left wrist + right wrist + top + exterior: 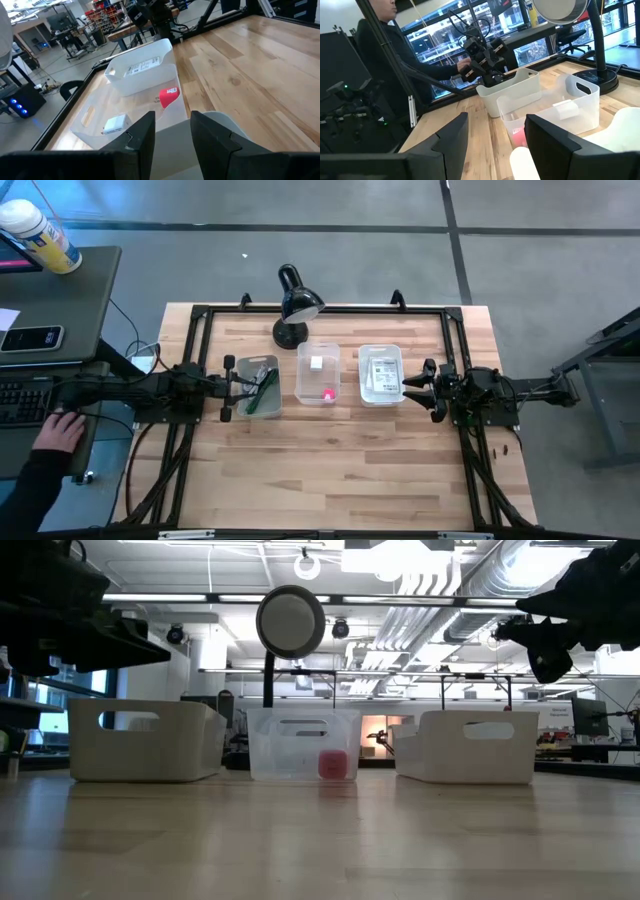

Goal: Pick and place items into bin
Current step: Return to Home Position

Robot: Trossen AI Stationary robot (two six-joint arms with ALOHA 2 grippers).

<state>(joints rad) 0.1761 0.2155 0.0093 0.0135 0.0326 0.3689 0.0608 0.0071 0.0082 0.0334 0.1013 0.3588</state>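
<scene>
Three bins stand in a row mid-table. The left white bin [252, 385] holds black and grey cords and a green stick [262, 392]. The clear middle bin [318, 373] holds a small white block [115, 124] and a pink cube [169, 96] on its floor. The right white bin [381, 373] holds white printed packets [142, 66]. My left gripper [232, 388] hovers open at the left bin's left side, fingers [145, 140] empty. My right gripper [420, 388] hovers open just right of the right bin, nothing between its fingers [450, 142].
A black desk lamp [295, 305] stands behind the bins, its head over the middle bin. A person's hand [60, 430] rests on a side desk beyond the table's left edge. Bare wood lies in front of the bins toward the near edge.
</scene>
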